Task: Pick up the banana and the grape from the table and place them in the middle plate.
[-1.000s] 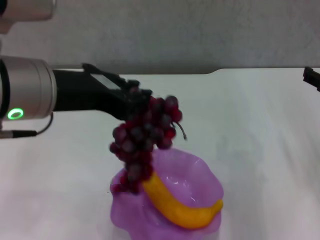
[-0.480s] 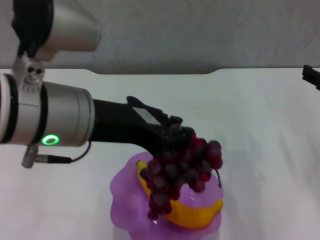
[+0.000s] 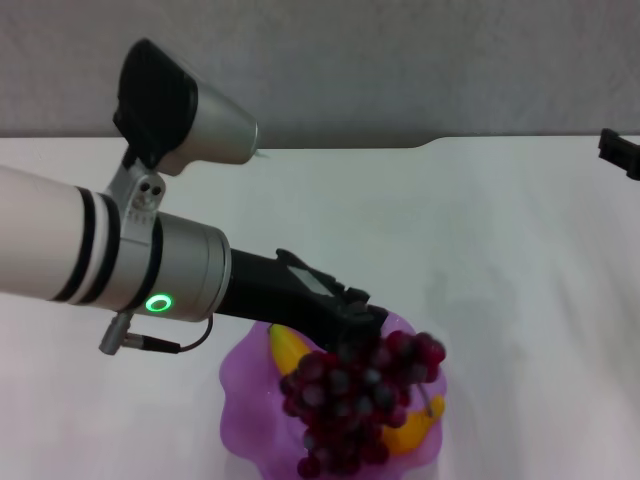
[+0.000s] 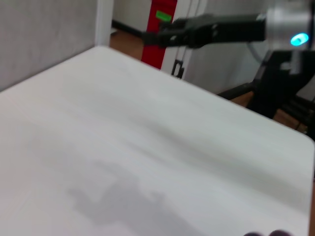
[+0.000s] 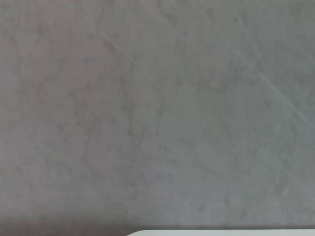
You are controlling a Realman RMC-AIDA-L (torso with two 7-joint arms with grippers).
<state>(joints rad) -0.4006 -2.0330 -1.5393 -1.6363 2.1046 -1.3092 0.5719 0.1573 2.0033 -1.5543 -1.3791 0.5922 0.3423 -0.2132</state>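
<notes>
The purple scalloped middle plate (image 3: pixel 245 385) sits on the white table (image 3: pixel 500 300) at the front centre. The yellow banana (image 3: pixel 283 348) lies in it, mostly hidden under the grape. My left gripper (image 3: pixel 358 330) reaches in from the left and is shut on the top of the grape bunch (image 3: pixel 355 405), which hangs low over the plate and rests on the banana. A few grapes (image 4: pixel 268 233) peek in at the edge of the left wrist view. My right gripper (image 3: pixel 620 152) is parked at the far right edge; it also shows in the left wrist view (image 4: pixel 167 34).
The table's far edge has a shallow notch (image 3: pixel 340 147) against a grey wall (image 5: pixel 157 113). Bare white tabletop lies to the right of the plate and behind it.
My left arm has swung right and down, carrying the grape from above the plate's left rim to low over the plate's middle, onto the banana. The right arm has not moved.
</notes>
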